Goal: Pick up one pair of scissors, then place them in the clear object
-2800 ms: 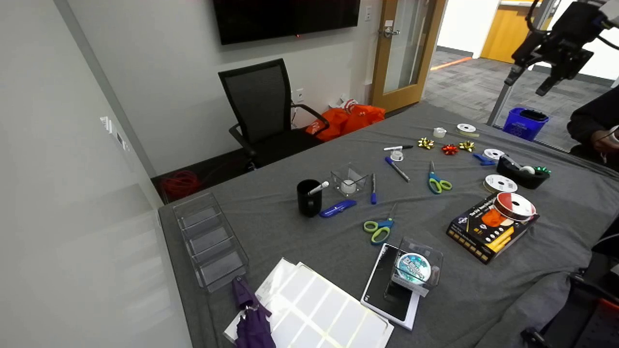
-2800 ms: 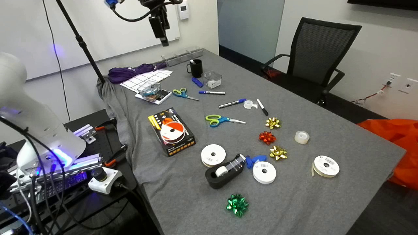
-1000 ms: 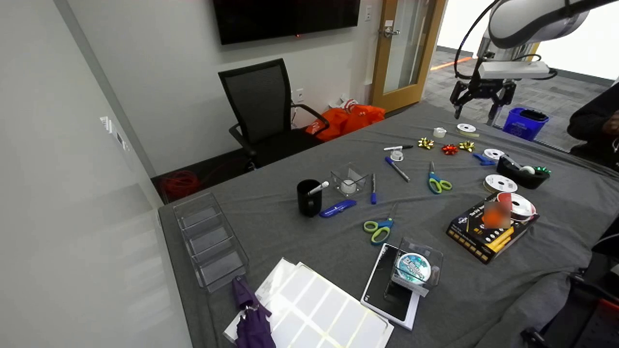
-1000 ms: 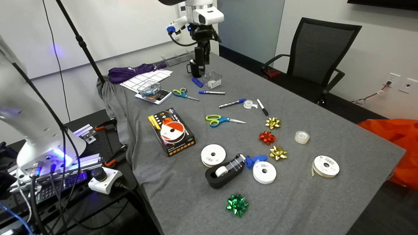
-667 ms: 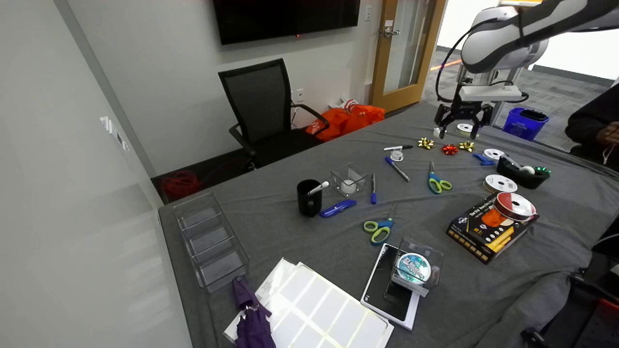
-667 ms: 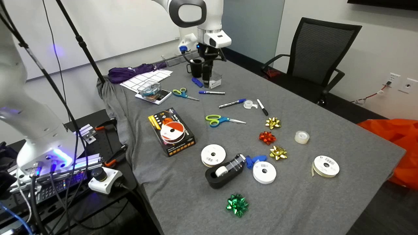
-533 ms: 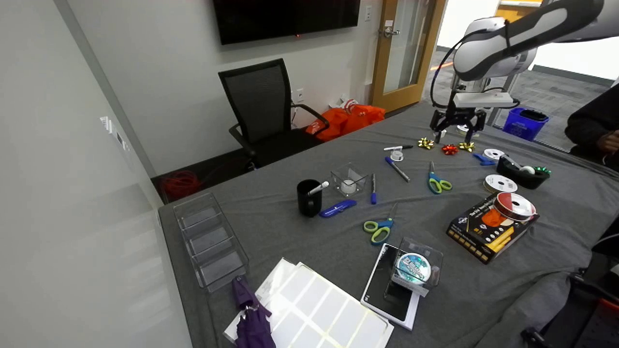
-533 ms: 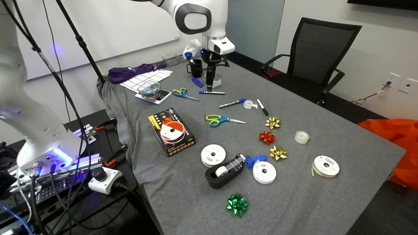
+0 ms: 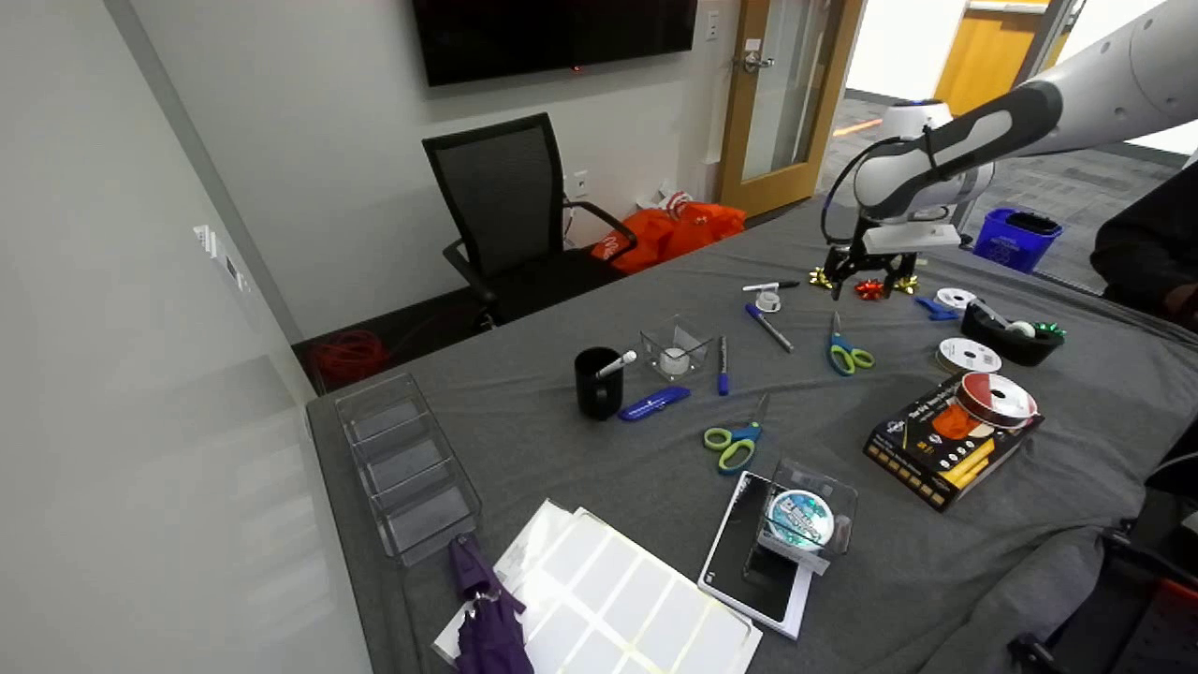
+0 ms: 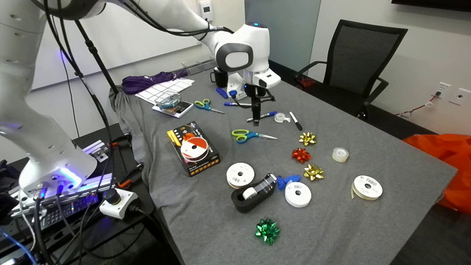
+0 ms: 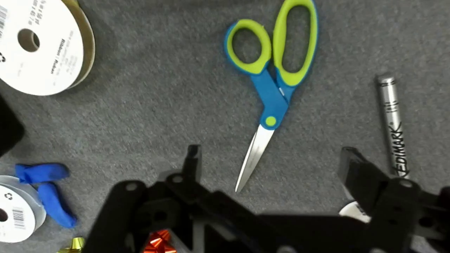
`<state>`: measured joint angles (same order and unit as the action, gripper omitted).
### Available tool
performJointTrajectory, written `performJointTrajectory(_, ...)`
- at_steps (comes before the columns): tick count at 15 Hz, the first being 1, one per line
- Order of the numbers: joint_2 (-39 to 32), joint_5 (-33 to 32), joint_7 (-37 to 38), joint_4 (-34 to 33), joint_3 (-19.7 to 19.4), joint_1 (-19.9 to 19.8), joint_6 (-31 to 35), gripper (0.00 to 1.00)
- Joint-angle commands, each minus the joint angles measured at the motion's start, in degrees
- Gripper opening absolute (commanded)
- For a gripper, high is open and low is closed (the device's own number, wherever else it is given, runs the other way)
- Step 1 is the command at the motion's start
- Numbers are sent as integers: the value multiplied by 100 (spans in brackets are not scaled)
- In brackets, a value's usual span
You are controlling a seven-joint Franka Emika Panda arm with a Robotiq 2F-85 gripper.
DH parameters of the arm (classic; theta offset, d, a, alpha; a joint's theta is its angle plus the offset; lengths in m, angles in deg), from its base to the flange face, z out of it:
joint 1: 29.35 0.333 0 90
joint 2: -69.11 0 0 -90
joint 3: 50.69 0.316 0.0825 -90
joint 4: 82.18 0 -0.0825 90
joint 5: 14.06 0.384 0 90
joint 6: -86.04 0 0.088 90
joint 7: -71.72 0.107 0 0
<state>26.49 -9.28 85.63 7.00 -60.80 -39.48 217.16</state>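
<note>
Grey surface (image 9: 580,468) here, clear organiser (image 9: 409,476) far left, one pair of scissors (image 9: 745,433) midway, a second pair (image 9: 840,344) near the wide-spread gripper (image 9: 861,294), which holds nothing: looks like the approach, so lower, then grasp next!

In my wrist view I see the near scissors (image 11: 272,100) lying flat at two o'clock from the centre, blue with lime-green loops, their silver blades all but closed and the tips aimed at seven. In an exterior view I find the far scissors (image 9: 747,433), matching in blue and green, flat at eight o'clock from the near ones with their tips towards one. From those, well apart at nine o'clock, I make out the clear organiser (image 9: 407,463), colourless plastic, its box-like compartments in a row running from eleven to five.
</note>
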Motion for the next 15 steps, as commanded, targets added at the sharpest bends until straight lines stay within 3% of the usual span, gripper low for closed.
performJointTrajectory(1, -408, 10, -313, -274, 72, -166, 285, 100)
performJointTrajectory(15, -804, 569, -764, -361, 452, -442, 547, 100)
